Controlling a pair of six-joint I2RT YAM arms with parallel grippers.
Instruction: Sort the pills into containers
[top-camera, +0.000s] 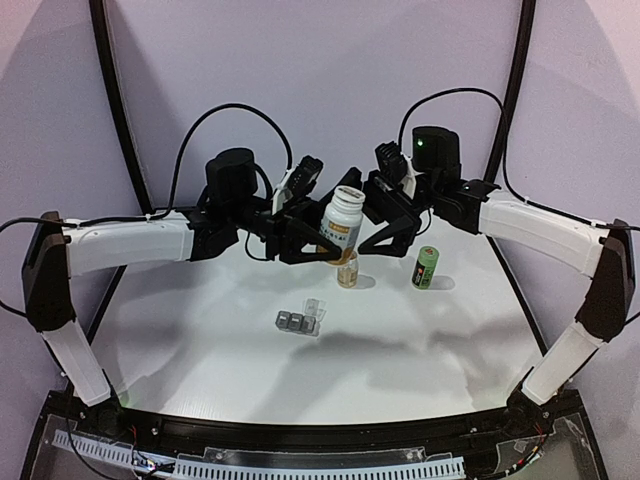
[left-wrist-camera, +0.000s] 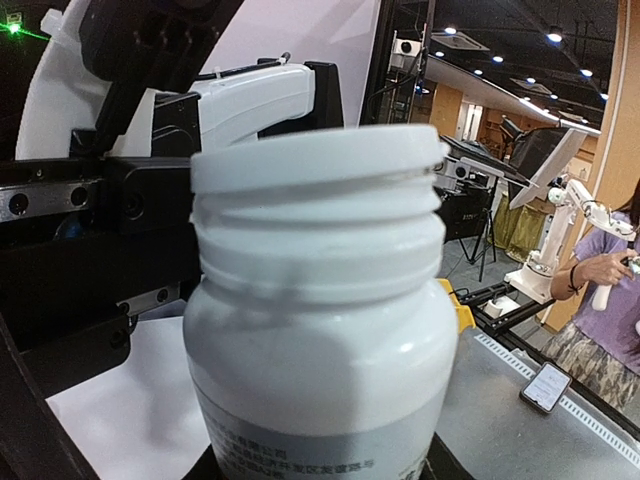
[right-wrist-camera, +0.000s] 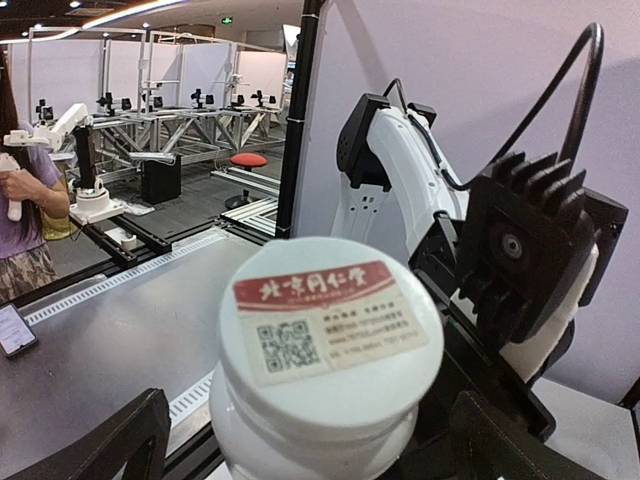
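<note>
1. Lilac walls (top-camera: 320, 60) back a white table (top-camera: 200, 340) where two robot arms meet above its far half.
2. The left gripper (top-camera: 322, 245) is clamped on the lower body of a white pill bottle (top-camera: 343, 218), holding it upright and clear of the table.
3. The right gripper (top-camera: 372, 222) stands wide open at the bottle's white screw cap (right-wrist-camera: 325, 345), one finger on either side. Whether either finger touches the cap cannot be told.
4. A sticker with a red band and a QR code covers the cap's top, as seen from the right wrist.
5. The containers (top-camera: 296, 320), a grey strip of three joined compartments, lie on the table nearer the arm bases, well apart from both grippers. One clear lid (top-camera: 316, 308) toward the strip's right end stands raised.
6. A small amber bottle (top-camera: 347, 270) stands on the table just below the lifted bottle in the overhead view. A green bottle (top-camera: 426, 268) stands upright to its right.
7. Beyond the cell, the wrist cameras catch a workshop hall, a person in a purple top (left-wrist-camera: 600, 270) and a phone (left-wrist-camera: 546, 386) on a grey bench.
</note>
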